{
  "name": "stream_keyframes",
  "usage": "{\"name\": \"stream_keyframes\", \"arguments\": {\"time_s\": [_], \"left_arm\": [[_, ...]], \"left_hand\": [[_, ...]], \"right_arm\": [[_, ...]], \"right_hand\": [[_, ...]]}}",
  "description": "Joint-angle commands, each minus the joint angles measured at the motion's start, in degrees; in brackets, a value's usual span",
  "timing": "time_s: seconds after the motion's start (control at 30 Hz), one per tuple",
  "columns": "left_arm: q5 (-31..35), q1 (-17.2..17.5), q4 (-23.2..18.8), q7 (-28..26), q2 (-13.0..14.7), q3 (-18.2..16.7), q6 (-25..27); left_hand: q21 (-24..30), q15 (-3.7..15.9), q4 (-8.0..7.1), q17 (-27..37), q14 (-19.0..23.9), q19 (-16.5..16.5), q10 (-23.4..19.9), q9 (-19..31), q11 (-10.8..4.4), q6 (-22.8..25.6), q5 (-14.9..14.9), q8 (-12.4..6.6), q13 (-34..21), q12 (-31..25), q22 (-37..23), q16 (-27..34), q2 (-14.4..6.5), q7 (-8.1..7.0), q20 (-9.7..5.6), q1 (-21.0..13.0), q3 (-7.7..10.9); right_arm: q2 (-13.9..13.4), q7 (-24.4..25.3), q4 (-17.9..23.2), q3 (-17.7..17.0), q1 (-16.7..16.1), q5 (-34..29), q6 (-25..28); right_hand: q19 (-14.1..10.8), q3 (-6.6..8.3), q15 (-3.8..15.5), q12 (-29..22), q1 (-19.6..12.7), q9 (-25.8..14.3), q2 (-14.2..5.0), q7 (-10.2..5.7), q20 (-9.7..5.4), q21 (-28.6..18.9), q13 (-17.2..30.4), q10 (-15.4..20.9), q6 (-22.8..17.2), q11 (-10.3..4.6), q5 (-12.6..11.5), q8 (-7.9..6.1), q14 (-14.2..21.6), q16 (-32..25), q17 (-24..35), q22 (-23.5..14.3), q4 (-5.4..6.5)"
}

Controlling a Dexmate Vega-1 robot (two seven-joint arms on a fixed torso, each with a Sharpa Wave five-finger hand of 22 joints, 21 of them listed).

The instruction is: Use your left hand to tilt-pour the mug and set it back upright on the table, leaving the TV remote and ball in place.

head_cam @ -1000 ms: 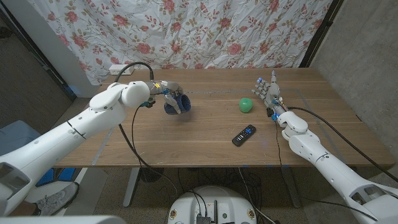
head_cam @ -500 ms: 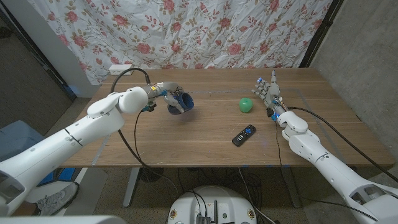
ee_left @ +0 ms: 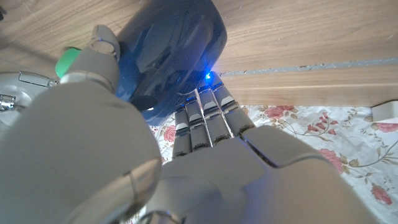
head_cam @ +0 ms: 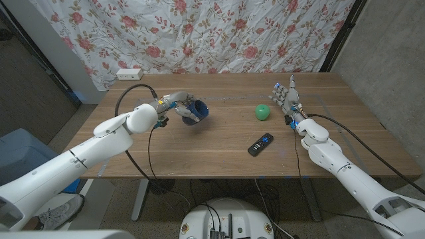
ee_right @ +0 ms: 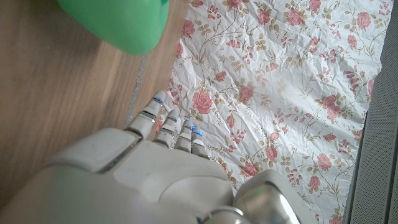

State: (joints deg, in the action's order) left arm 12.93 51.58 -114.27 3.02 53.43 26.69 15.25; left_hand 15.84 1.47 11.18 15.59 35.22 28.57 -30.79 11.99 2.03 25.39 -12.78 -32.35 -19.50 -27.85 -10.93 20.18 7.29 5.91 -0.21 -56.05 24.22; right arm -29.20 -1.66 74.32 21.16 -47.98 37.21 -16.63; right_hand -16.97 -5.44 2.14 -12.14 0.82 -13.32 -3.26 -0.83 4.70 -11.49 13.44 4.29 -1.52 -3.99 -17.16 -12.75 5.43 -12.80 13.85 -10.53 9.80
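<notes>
In the head view my left hand (head_cam: 174, 103) grips a dark blue mug (head_cam: 196, 112) at the table's left middle. The mug is tipped over to the right, its open mouth facing that way, held off the wood. The left wrist view shows my fingers (ee_left: 205, 118) wrapped on the mug's blue body (ee_left: 174, 50). A green ball (head_cam: 263, 112) sits right of centre, and a black TV remote (head_cam: 260, 143) lies nearer the front edge. My right hand (head_cam: 286, 98) stands by the ball's right side, fingers apart, holding nothing. The ball (ee_right: 118, 22) shows close in the right wrist view.
A floral curtain (head_cam: 199, 33) hangs behind the wooden table (head_cam: 219, 156). A white power strip (head_cam: 129, 73) lies at the far left corner. A black cable (head_cam: 129, 133) loops from my left arm over the table's left part.
My left hand has swung the mug a little to the right and turned it. The ball, the remote and my right hand have stayed put.
</notes>
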Motion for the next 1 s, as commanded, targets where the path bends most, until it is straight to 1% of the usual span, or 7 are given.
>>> {"name": "stream_keyframes", "arguments": {"time_s": [0.03, 0.17, 0.23, 0.27, 0.47, 0.67, 1.0], "left_arm": [[-4.48, 3.88, 2.12, -7.7, -1.97, 0.06, -3.01], [-5.41, 4.67, 3.11, -10.21, -2.95, -0.07, -4.81], [-5.5, 4.94, 2.13, -10.48, -3.01, -0.1, -2.44], [-5.75, 5.22, 2.2, -11.26, -3.34, -0.24, -2.58], [-7.96, 5.5, 3.2, -12.19, -4.09, -0.34, -4.86], [-9.63, 6.4, 4.42, -14.89, -5.78, -0.67, -6.9], [-13.44, 6.97, 6.34, -14.94, -7.75, -0.02, -9.92]], "left_hand": [[0.29, 7.68, -0.86, 0.23, 3.02, 0.59, -9.29, 0.15, -8.82, 6.22, -0.1, -13.78, -12.68, -0.1, 0.01, 0.45, -12.62, -4.86, -0.58, 4.33, 1.21], [0.38, 7.77, -0.85, 0.24, 3.38, 0.86, -9.5, 0.11, -8.79, 6.52, -0.08, -13.87, -12.61, -0.05, 0.01, 0.57, -12.44, -5.0, -0.66, 4.29, 1.16], [0.43, 7.93, -0.89, 0.27, 3.53, 1.03, -9.6, 0.08, -8.84, 6.79, -0.07, -13.96, -12.56, 0.0, 0.02, 0.63, -12.41, -4.97, -0.73, 4.3, 1.13], [0.43, 8.02, -0.92, 0.27, 3.62, 1.04, -9.69, 0.07, -8.79, 6.81, -0.06, -13.96, -12.56, -0.01, 0.02, 0.65, -12.41, -5.0, -0.76, 4.31, 1.14], [0.49, 8.0, -1.29, 0.22, 3.83, 1.26, -9.83, 0.0, -8.82, 7.0, -0.02, -13.98, -12.48, 0.13, 0.03, 0.58, -12.35, -5.04, -0.88, 4.84, 1.04], [0.48, 7.76, -1.42, 0.19, 3.67, 1.32, -9.57, -0.07, -8.52, 6.93, 0.0, -13.89, -12.45, 0.41, 0.04, 0.38, -12.43, -4.84, -0.81, 5.1, 1.09], [0.19, 7.67, -1.81, 0.13, 3.0, 0.73, -9.35, -0.19, -8.36, 6.73, 0.01, -13.69, -12.46, 0.73, 0.07, -0.14, -12.98, -4.58, -0.61, 5.72, 1.31]], "right_arm": [[0.0, 0.02, 0.04, -0.01, -0.02, 0.0, 0.01], [0.0, 0.02, 0.03, 0.0, -0.01, 0.0, 0.01], [0.0, 0.01, 0.03, 0.0, -0.01, 0.0, 0.01], [0.0, 0.02, 0.03, 0.0, -0.01, 0.0, 0.01], [0.01, 0.01, 0.0, 0.0, -0.01, -0.01, -0.01], [0.03, 0.0, -0.03, 0.01, -0.01, -0.01, -0.03], [0.03, 0.01, -0.01, 0.01, -0.01, -0.01, -0.02]], "right_hand": [[-0.15, -0.33, 0.22, -0.07, -0.28, -0.14, -3.13, -0.11, 0.01, -0.51, 0.14, 0.16, -0.43, -0.18, -0.34, -0.02, 0.45, -0.48, 0.19, -0.09, 0.08], [-0.14, -0.34, 0.28, -0.09, -0.28, -0.14, -3.13, -0.05, 0.01, -0.51, 0.14, 0.23, -0.49, -0.19, -0.35, -0.05, 0.46, -0.49, 0.19, -0.09, 0.07], [-0.16, -0.35, 0.24, -0.07, -0.28, -0.14, -3.14, -0.1, 0.01, -0.51, 0.14, 0.17, -0.4, -0.16, -0.35, -0.01, 0.46, -0.48, 0.19, -0.09, 0.08], [-0.15, -0.35, 0.34, -0.06, -0.28, -0.14, -3.14, -0.09, 0.0, -0.51, 0.14, 0.14, -0.4, -0.16, -0.35, -0.01, 0.41, -0.46, 0.19, -0.09, 0.08], [-0.15, -0.37, 0.26, -0.07, -0.28, -0.13, -3.14, -0.07, 0.01, -0.51, 0.14, 0.17, -0.41, -0.12, -0.35, -0.01, 0.4, -0.46, 0.19, -0.09, 0.08], [-0.15, -0.39, 0.21, -0.08, -0.28, -0.13, -3.15, -0.07, 0.02, -0.51, 0.14, 0.19, -0.47, -0.15, -0.36, -0.03, 0.4, -0.46, 0.19, -0.09, 0.08], [-0.14, -0.42, 0.23, -0.09, -0.29, -0.13, -3.16, -0.06, 0.04, -0.51, 0.14, 0.23, -0.38, -0.2, -0.38, 0.0, 0.44, -0.47, 0.18, -0.09, 0.07]]}}
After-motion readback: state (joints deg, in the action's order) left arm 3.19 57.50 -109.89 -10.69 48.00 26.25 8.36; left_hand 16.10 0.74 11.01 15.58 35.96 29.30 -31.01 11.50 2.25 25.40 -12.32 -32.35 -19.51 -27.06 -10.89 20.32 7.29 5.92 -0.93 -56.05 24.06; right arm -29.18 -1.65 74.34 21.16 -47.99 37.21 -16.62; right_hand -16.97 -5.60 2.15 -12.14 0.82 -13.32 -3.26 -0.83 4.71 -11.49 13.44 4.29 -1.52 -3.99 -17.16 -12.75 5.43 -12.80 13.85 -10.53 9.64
